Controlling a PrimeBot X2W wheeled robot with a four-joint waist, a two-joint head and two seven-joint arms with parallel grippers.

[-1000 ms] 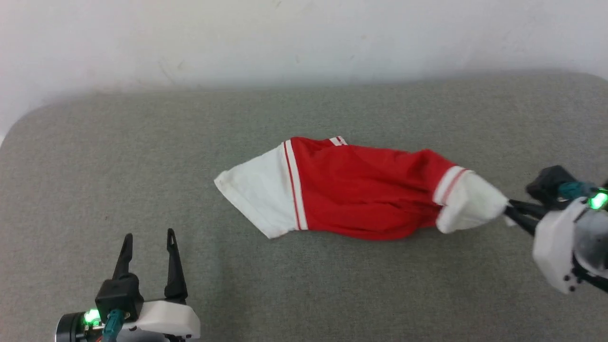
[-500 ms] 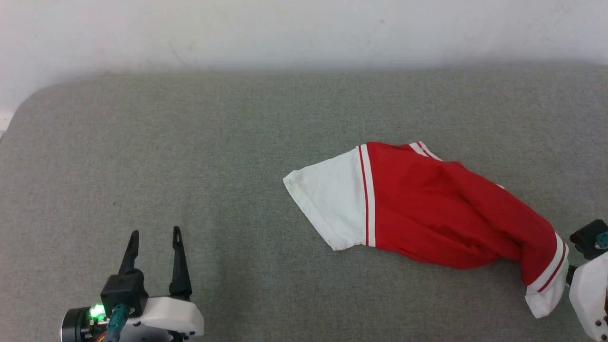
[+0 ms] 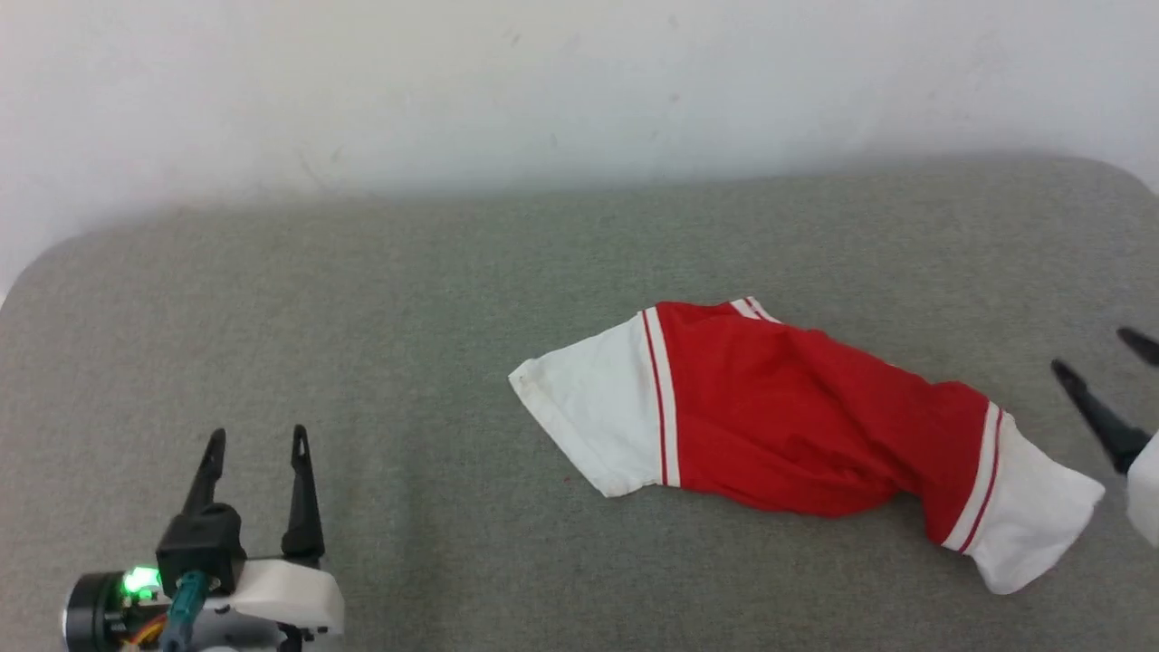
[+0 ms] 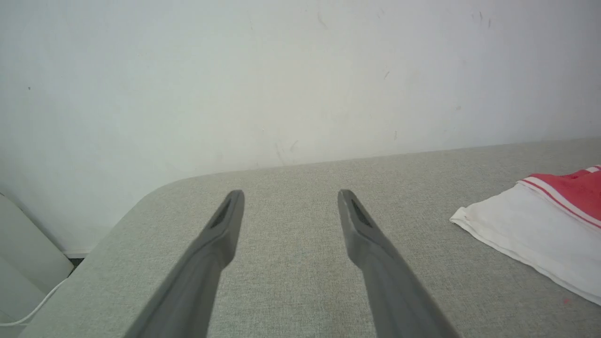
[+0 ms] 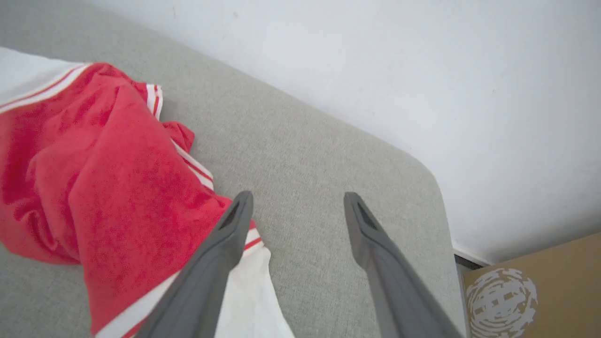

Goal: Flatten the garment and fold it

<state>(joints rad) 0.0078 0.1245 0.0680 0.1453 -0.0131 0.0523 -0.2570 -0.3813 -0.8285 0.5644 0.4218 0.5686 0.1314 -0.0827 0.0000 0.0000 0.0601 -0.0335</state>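
The garment (image 3: 797,426), a red jersey with white sleeves and striped trim, lies bunched on the grey padded surface (image 3: 362,299), one white sleeve at each end. My right gripper (image 3: 1091,349) stands open just right of the right-hand sleeve, apart from it. In the right wrist view the right gripper (image 5: 298,195) has nothing between its fingers, and its left finger passes over the garment (image 5: 108,188). My left gripper (image 3: 256,435) is open at the lower left, well away from the cloth. From the left wrist, the left gripper (image 4: 291,193) points at the wall, the garment (image 4: 530,234) to its right.
A white wall (image 3: 579,81) runs behind the grey surface, whose corners are rounded. Beyond the surface's right edge stands a cardboard box (image 5: 530,291). A white cable (image 4: 28,314) lies on the floor off the left corner.
My right gripper was shut on the right white sleeve and dragged it nearer; it has now opened and let go. The sleeve lies on the surface. The head camera shifted.
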